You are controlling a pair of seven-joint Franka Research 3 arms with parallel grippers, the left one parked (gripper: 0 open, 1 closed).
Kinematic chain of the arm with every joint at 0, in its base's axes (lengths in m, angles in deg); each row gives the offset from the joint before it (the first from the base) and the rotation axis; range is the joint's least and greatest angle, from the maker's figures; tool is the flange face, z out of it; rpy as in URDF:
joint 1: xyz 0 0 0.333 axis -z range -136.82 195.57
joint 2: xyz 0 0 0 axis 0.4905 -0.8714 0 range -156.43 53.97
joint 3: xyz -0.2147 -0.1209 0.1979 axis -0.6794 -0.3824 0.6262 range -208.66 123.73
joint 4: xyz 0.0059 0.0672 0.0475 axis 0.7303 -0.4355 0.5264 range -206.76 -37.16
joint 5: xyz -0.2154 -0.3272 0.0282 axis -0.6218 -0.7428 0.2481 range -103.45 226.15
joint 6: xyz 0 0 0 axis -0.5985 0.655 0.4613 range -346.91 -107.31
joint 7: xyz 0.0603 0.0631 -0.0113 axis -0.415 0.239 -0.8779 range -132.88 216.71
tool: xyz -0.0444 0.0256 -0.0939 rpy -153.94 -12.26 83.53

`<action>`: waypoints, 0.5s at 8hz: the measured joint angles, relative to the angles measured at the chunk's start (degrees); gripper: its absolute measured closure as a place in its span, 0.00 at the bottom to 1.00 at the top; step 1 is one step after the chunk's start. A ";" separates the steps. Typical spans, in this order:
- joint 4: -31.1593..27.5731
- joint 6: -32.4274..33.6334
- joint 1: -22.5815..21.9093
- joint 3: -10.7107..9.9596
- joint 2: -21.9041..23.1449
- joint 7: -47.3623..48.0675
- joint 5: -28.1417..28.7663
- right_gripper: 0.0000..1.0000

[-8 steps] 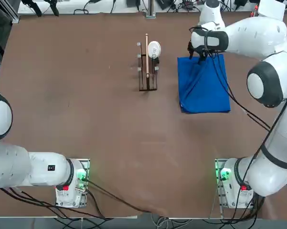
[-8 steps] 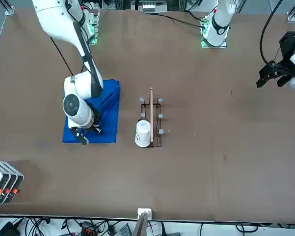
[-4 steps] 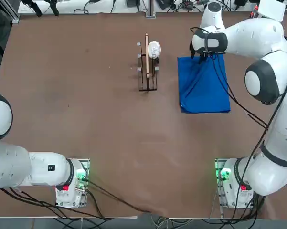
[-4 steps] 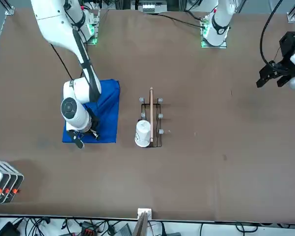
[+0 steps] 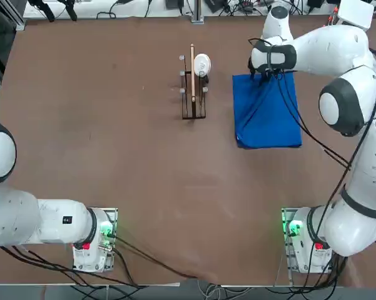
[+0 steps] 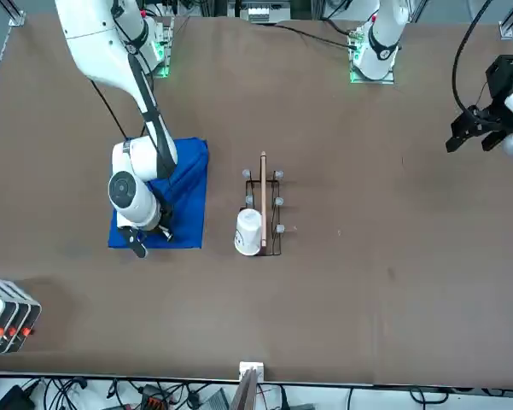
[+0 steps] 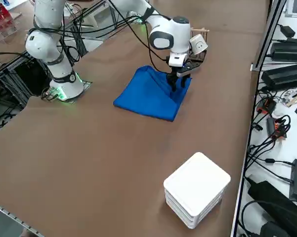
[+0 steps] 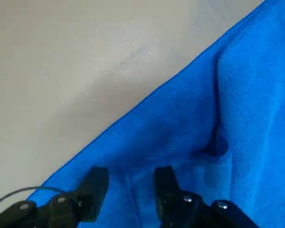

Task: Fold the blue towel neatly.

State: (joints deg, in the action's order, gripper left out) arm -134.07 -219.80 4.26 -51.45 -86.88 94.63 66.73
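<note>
The blue towel (image 5: 266, 112) lies flat as a rectangle on the brown table, right of the wire rack, and also shows in the front view (image 6: 186, 192) and right side view (image 7: 148, 96). My right gripper (image 5: 263, 70) points down at the towel's far edge, near its far left corner. In the wrist view the gripper (image 8: 130, 183) is open, its two black fingers (image 8: 96, 183) resting on the blue towel (image 8: 204, 118) with a narrow strip of cloth between them, just inside the edge. From the side the gripper (image 7: 178, 82) touches the cloth.
A dark wire rack (image 5: 193, 87) with a wooden rod stands left of the towel, a white cup (image 5: 201, 63) at its far end. A white stacked box (image 7: 196, 190) sits near the table's far right corner. Cables run along the table's edges.
My right gripper has shifted slightly towards the towel's far edge and its fingers have drawn closer together. The towel has not visibly moved.
</note>
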 joint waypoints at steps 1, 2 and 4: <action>-0.04 -0.04 0.00 0.01 -0.19 0.02 0.00 0.39; -0.15 -0.05 0.00 0.02 -0.25 0.04 0.00 0.39; -0.42 -0.05 0.00 0.03 -0.47 0.05 0.00 0.39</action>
State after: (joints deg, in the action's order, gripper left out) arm -134.49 -219.85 4.26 -51.42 -87.35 94.68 66.73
